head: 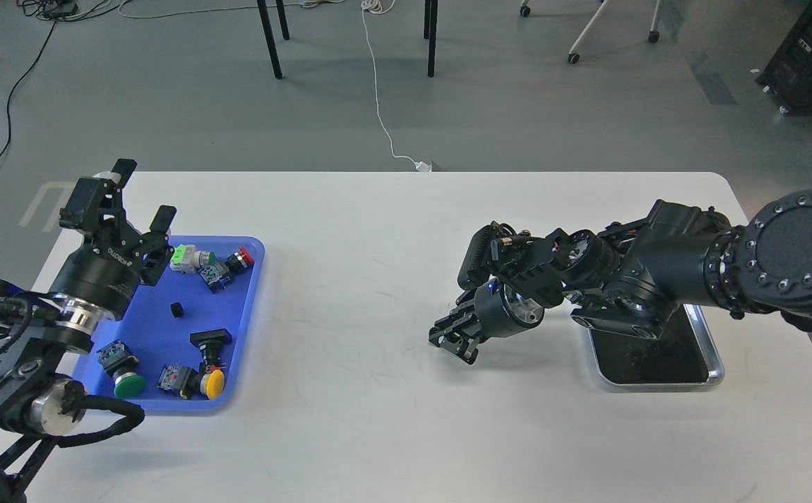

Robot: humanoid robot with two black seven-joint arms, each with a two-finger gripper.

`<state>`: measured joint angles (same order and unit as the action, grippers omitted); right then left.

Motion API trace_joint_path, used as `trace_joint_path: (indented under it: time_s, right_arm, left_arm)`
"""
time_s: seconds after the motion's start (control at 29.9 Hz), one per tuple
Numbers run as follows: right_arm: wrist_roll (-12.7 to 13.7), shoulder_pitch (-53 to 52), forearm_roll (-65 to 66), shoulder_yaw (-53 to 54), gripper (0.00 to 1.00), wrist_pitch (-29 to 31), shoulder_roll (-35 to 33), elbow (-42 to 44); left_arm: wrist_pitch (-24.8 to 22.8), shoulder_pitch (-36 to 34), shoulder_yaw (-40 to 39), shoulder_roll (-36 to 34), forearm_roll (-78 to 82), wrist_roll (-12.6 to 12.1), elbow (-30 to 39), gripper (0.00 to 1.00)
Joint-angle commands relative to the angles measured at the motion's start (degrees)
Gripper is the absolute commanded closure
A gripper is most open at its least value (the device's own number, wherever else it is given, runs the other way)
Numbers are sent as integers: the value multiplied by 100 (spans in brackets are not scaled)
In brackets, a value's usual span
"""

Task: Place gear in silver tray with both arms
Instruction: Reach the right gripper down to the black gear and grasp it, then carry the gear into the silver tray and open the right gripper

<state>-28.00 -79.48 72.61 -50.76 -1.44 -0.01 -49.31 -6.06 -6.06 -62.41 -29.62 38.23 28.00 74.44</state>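
Note:
The silver tray lies at the right of the table, its near and right rim and part of its dark floor showing under my right arm. My right gripper hangs just above the table left of the tray, fingers drawn together on a small dark gear that they mostly hide. My left gripper is open and empty, raised over the far left corner of the blue tray.
The blue tray holds several push-button switches with green, red and yellow caps and a small black part. The white table lies between the two trays. Chair legs and cables are on the floor beyond the table.

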Motion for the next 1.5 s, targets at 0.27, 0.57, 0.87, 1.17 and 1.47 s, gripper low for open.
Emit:
trace_joint_path:
  time_s: [0.27,0.57,0.87,1.17,1.47]
  right_arm:
    - [0,-586,16,57,86,-41,-754,-474]
    - [0,-525,516,4,85,-59,-2309,-615]
    - [0,54,886,-31,85,-76,-2987,105]
    - [0,626,886,-4,84,-208,-2795,720]
    - [0,662,816,276,22,-278,-2829,589]
  left_arm:
    - [0,-18,9,35,9,0,-9,2]
    - [-9,-26,45,44,17,0,9,2]
    - [-18,-44,62,44,17,0,88,2]
    - [-9,-26,71,35,17,0,220,2]
    - [-9,-26,80,17,17,0,220,2]
